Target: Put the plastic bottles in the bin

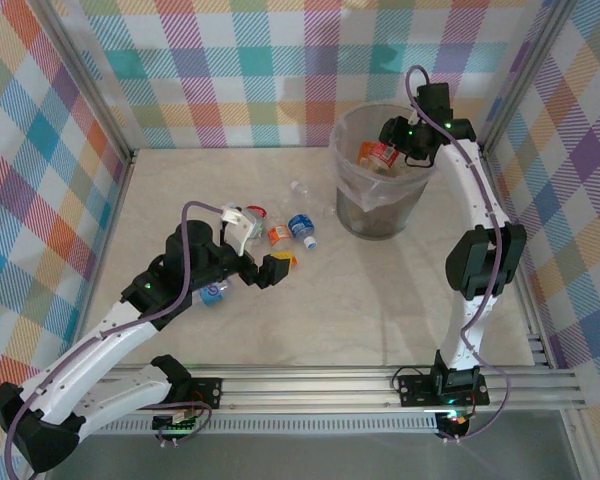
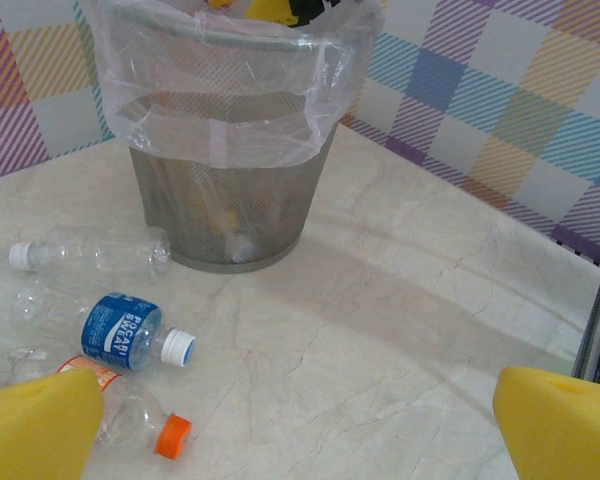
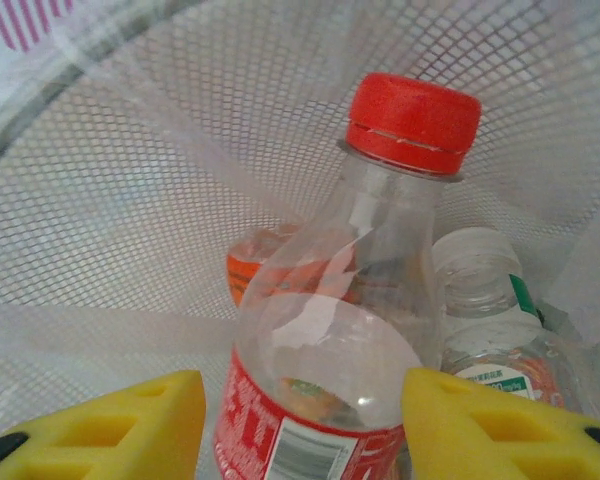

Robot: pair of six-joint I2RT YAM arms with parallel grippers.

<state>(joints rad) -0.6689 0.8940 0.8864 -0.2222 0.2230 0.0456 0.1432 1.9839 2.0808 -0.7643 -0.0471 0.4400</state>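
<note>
my right pincer (image 3: 305,390) hangs over the bin (image 3: 120,200), fingers flanking a red-capped bottle (image 3: 330,300) so it lands inside; whether they pinch it i cannot tell.

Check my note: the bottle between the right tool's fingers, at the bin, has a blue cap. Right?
No. The cap is red, not blue, as the right wrist view shows. The bottle does sit between the right tool's fingers at the bin.

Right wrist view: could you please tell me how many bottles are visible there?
3. A red-capped bottle between the fingers of the right hand, an orange bottle behind it, and a clear bottle to its right. More may be hidden beneath.
</note>
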